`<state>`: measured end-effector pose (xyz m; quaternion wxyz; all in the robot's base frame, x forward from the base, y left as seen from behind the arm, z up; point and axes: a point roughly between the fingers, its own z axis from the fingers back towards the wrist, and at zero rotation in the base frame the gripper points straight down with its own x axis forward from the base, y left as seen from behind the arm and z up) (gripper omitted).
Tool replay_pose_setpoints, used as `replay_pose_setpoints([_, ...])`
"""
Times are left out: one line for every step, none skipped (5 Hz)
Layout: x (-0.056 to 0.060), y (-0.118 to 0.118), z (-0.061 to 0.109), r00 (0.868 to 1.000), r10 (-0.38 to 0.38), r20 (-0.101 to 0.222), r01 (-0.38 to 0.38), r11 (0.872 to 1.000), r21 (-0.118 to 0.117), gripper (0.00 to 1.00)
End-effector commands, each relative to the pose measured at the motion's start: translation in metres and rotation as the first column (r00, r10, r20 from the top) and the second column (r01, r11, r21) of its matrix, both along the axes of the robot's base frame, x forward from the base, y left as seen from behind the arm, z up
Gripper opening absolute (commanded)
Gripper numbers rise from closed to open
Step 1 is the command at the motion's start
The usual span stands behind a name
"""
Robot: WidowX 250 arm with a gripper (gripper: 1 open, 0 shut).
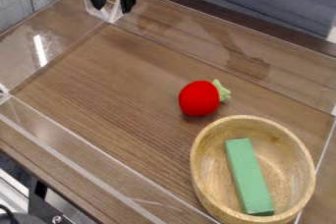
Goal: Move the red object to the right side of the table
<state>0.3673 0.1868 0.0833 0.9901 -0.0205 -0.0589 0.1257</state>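
- Fruit-like red object (199,98) lies on the table (108,88), just beyond the bowl (201,165), its green stub (223,88) towards the upper right.
- It is probably light, fairly stiff and hard to break, though its round skin may slip or roll.
- Best hold: across the widest part, low down, avoiding the stub.
- The distant gripper (112,2) is parted.

Open tabletop (98,90) left of the red fruit (199,98), bowl (252,169) blocking below.
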Motion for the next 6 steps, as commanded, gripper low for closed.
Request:
replay_pose_setpoints([0.001,0.003,0.037,0.997,0.003,0.080,-0.006,0.999,0.041,1.00])
replay_pose_setpoints([-0.005,-0.014,0.029,0.995,-0.083,0.050,0.081,0.996,0.025,1.00])
replay_pose_setpoints([-0.010,-0.035,0.022,0.981,-0.192,0.021,0.192,0.981,0.007,1.00])
replay_pose_setpoints([-0.013,-0.047,0.014,0.967,-0.257,-0.006,0.256,0.966,-0.012,1.00])
replay_pose_setpoints([-0.015,-0.060,0.006,0.944,-0.329,-0.030,0.329,0.944,-0.031,1.00])
replay_pose_setpoints([-0.019,-0.078,0.001,0.903,-0.427,-0.045,0.425,0.904,-0.051,1.00])
